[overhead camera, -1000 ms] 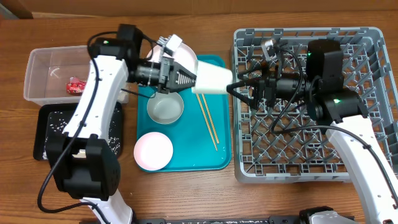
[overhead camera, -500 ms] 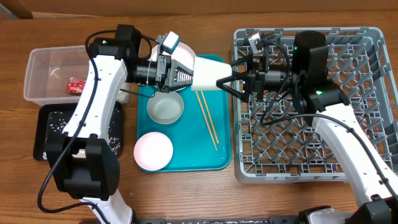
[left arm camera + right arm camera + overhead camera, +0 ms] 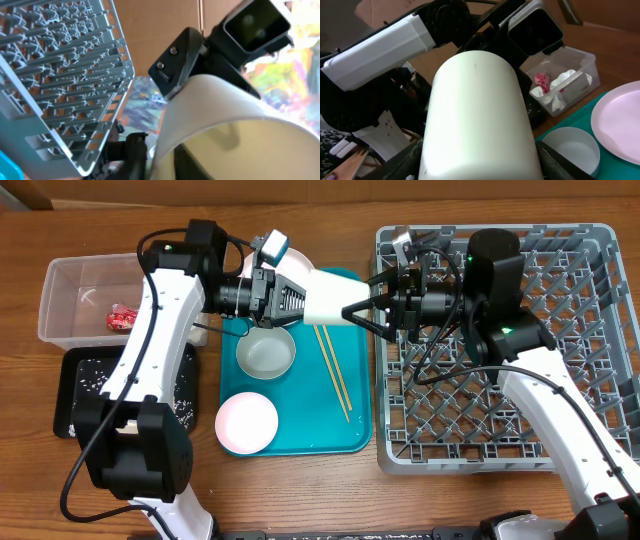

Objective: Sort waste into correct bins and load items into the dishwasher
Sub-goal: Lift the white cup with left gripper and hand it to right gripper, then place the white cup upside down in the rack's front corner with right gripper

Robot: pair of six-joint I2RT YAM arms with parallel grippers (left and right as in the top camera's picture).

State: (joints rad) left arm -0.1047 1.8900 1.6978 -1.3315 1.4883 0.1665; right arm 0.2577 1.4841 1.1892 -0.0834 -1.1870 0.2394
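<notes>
1. Shows a white cup on its side in the air, above the far right corner of the teal tray, stretched between the two end effectors.
2. Finds the left end effector clamped on the cup's open end; looks past the rim into the hollow from the left wrist view.
3. Puts the right end effector at the cup's closed end, fingers spread along either flank; cannot tell whether they press the wall or only stand beside it.
4. Has on the teal tray two wooden chopsticks lying side by side, a white bowl left of them, and a pinkish-white plate near the front edge.
5. Shows a second white plate at the tray's far edge, mostly hidden beneath the left arm.
6. Holds in the clear tub, at the far left of the surface, a red wrapper and a crumpled white napkin.
7. Sets the black tray just in front of the tub, with rice grains scattered in it.
8. Has the grey dish rack just right of the teal tray, the right arm reaching across it.
</notes>
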